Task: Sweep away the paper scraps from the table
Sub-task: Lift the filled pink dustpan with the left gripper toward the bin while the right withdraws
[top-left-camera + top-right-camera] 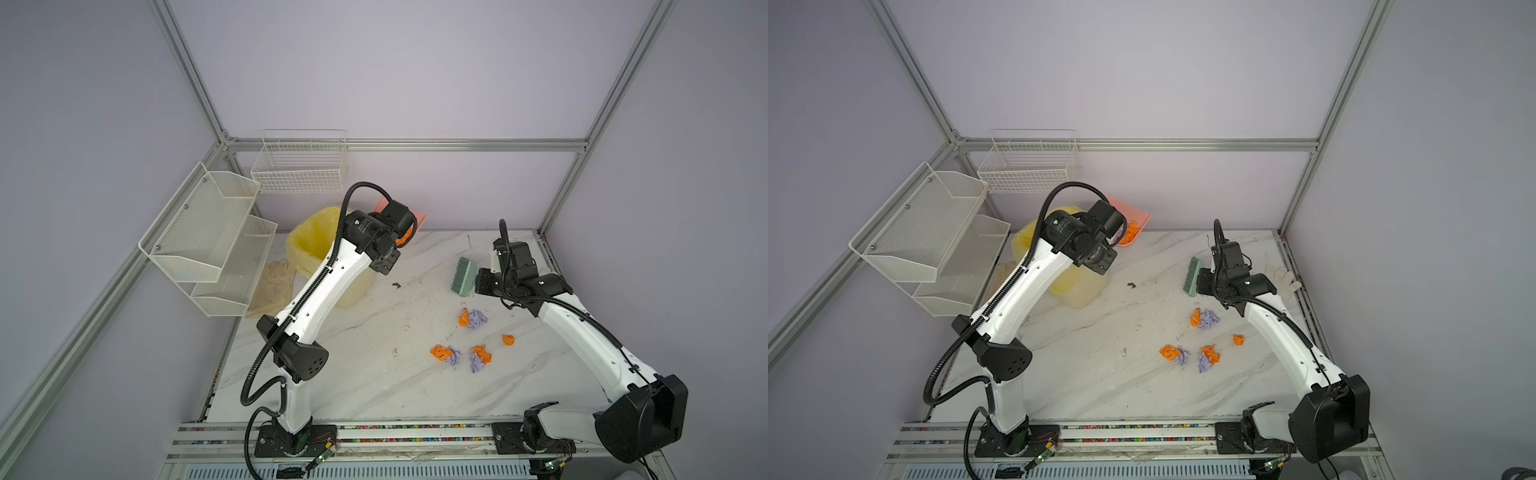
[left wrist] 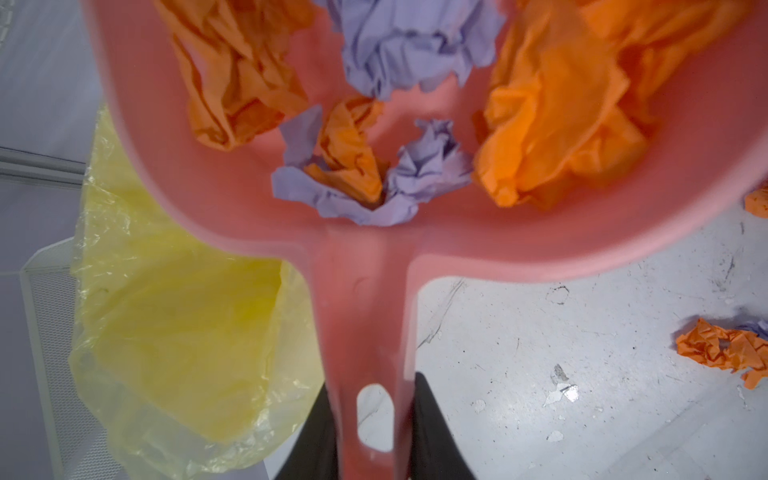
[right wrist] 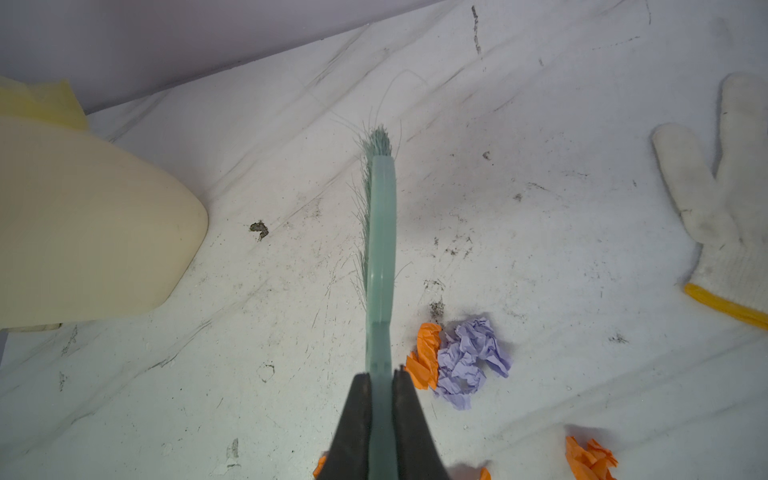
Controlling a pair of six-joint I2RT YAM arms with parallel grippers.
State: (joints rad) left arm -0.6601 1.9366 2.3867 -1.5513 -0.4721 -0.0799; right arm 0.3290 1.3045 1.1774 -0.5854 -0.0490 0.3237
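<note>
Black fingers of the left gripper (image 2: pixel 374 390) pinch the flat handle of the pink plastic dustpan (image 2: pixel 361 299), one on each side. The scoop, cut off by the frame edge, carries crumpled paper scraps (image 2: pixel 349 166): roughly three bright orange wads and three pale purple ones, too blurred to count surely.

A white knit glove (image 1: pixel 274 286) lies left of the pale bin lined with a yellow plastic bag (image 1: pixel 307 245). The left arm hides much of the bin, and most of the pan just right of it.

Further right of the bin, four orange wads and three purple lie on the white marble-veined table (image 1: pixel 374 386), as three mixed clumps and one lone orange.

Right of the bin, behind those clumps, the right gripper (image 3: pixel 380 376) is clamped on the teal bristle brush (image 3: pixel 380 232). A second glove (image 3: pixel 723 199), farthest right of the bin, is cut off.
</note>
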